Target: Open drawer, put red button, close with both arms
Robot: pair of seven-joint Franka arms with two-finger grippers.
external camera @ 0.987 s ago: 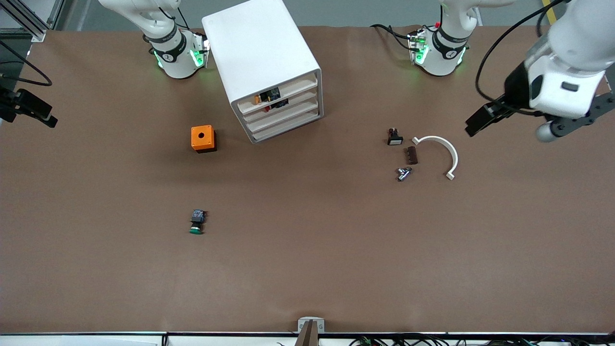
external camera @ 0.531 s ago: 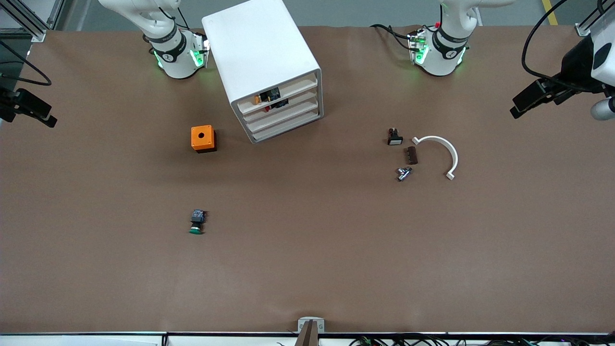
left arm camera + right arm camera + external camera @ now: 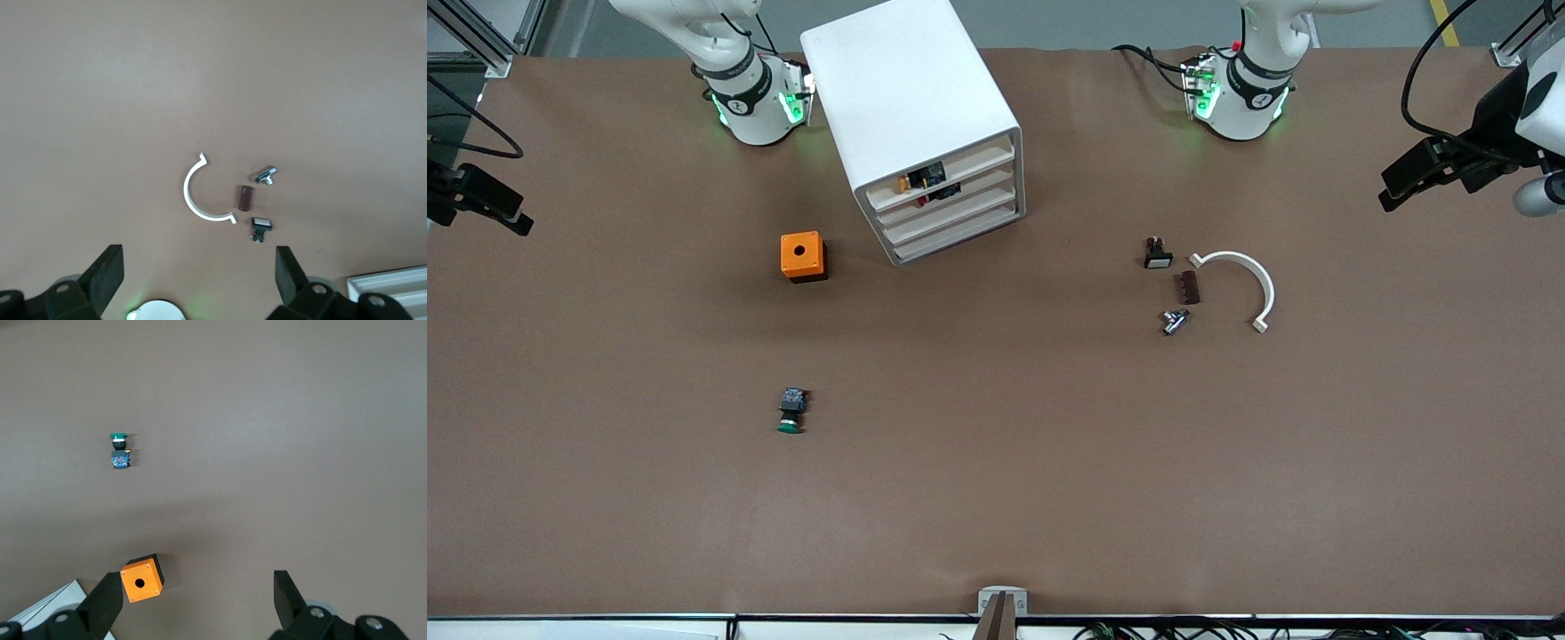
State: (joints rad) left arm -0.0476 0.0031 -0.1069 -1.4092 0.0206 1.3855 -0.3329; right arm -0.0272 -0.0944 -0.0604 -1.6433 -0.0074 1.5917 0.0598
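The white cabinet (image 3: 911,107) stands near the robots' bases, and all three drawers are pushed in. The top drawer (image 3: 969,167) shows small parts through its front. The red button (image 3: 927,176) lies in there, seen as a black-and-blue body with a bit of red beside it. My left gripper (image 3: 198,257) is open and empty, up over the left arm's end of the table. My right gripper (image 3: 197,587) is open and empty, high over the right arm's end, with the orange cube (image 3: 141,579) below it. Both hands show only at the front view's edges.
An orange cube (image 3: 803,256) sits beside the cabinet. A green-capped button (image 3: 791,412) lies nearer the front camera. A white arc (image 3: 1249,276), a small black switch (image 3: 1157,253), a brown piece (image 3: 1189,287) and a metal piece (image 3: 1174,320) lie toward the left arm's end.
The left arm has swung up and away from over the white arc toward its end of the table. The right arm has not moved. The drawers stay shut.
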